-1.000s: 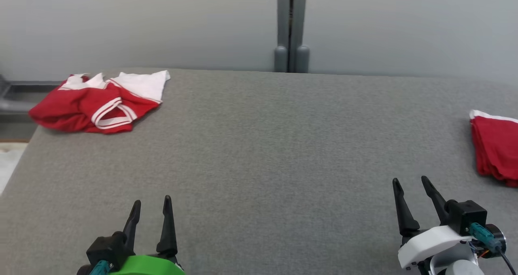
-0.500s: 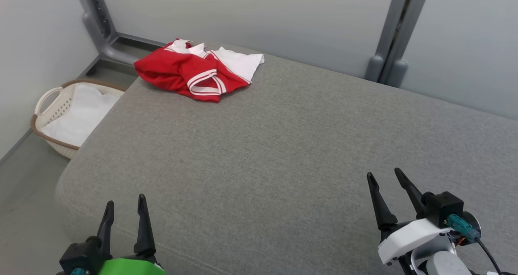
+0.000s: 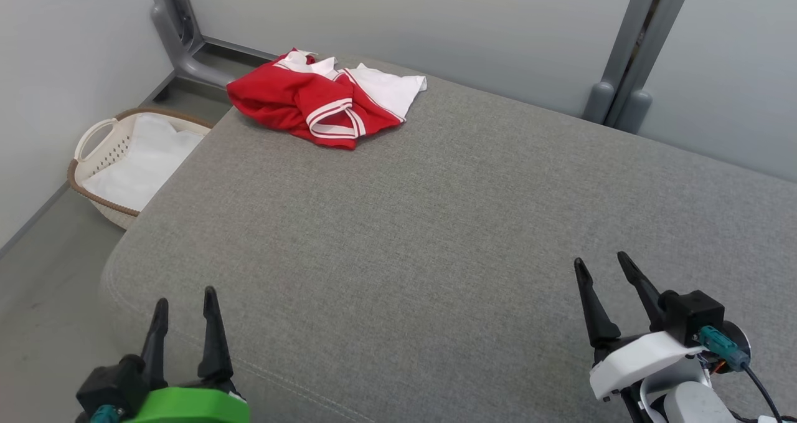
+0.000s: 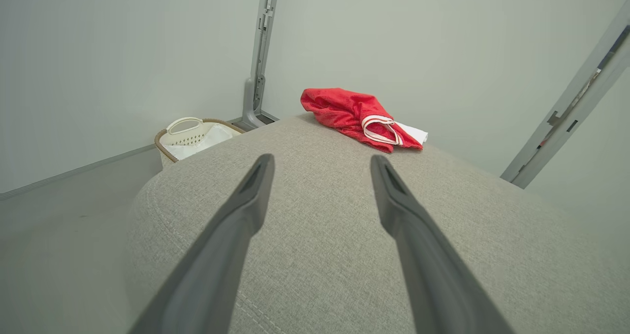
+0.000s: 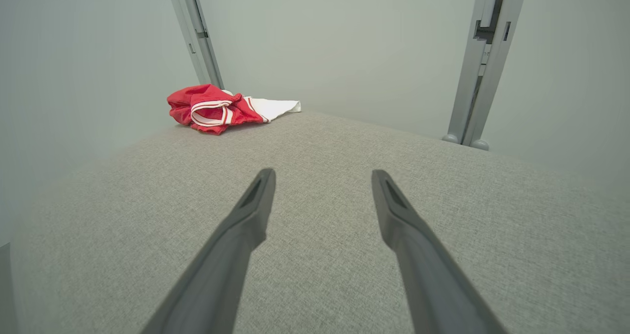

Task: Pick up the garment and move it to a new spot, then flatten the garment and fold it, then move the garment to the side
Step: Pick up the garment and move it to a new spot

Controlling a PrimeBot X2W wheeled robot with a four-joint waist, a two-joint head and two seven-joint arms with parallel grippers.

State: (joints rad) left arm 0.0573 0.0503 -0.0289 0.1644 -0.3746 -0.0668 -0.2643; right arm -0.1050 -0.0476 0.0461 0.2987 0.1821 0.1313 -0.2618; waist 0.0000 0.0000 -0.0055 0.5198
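Shirt (image 3: 317,102): lying crumpled on cushion (image 3: 405,223), near basket (image 3: 112,155).
Left gripper (image 3: 185,295), right gripper (image 3: 601,258): gaping wide, holding nothing.
Risk: loose pinch sliding shirt off toward basket.

Bright, even and diffuse, seemingly from above, with only a faint soft shadow under the garment (image 3: 324,102). Crisp in the head view. Strongly bowed at the edges in both wrist views, bulging the padded surface (image 4: 320,255) into a dome and tilting the wall posts (image 5: 485,63). Slightly soft on the left tool (image 4: 321,157) fingers (image 4: 231,240) nearest the lens, paler in colour, dimmer toward the corners
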